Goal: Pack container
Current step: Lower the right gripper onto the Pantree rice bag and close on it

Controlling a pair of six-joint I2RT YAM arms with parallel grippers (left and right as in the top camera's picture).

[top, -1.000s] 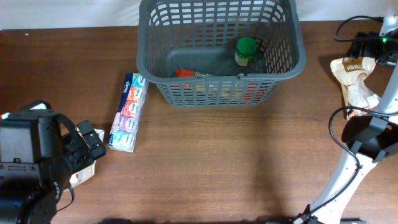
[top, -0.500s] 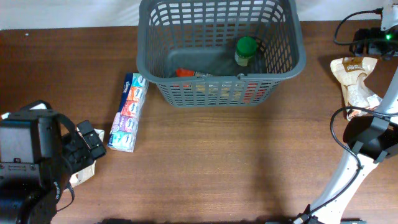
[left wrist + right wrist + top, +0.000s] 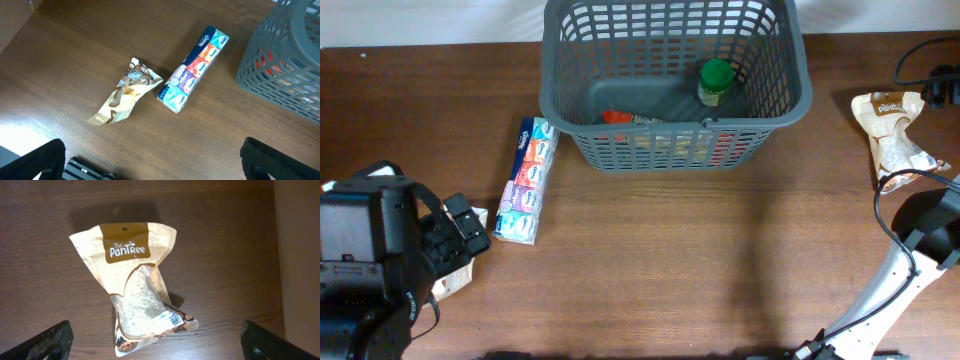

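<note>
The dark grey basket [image 3: 675, 128] stands at the back centre, and its corner shows in the left wrist view [image 3: 285, 60]. Inside are a green-lidded jar [image 3: 715, 80] and a red packet [image 3: 620, 117]. A tissue pack [image 3: 525, 180] lies left of the basket, also in the left wrist view [image 3: 194, 67]. A crumpled gold snack bag [image 3: 125, 95] lies beside it. A rice pouch [image 3: 892, 130] lies at the far right. My left gripper [image 3: 155, 162] is open and empty, above the table near the snack bag. My right gripper [image 3: 155, 337] is open and empty, above the pouch [image 3: 132, 285].
The left arm's black body [image 3: 370, 270] fills the front left corner. The right arm's white link [image 3: 890, 290] and cable [image 3: 920, 180] run along the right edge. The table's right edge [image 3: 277, 255] is just beyond the pouch. Bare wood lies in front of the basket.
The right arm's wrist has moved toward the right edge and is now mostly out of the overhead view. The pouch, basket and left arm have not moved.
</note>
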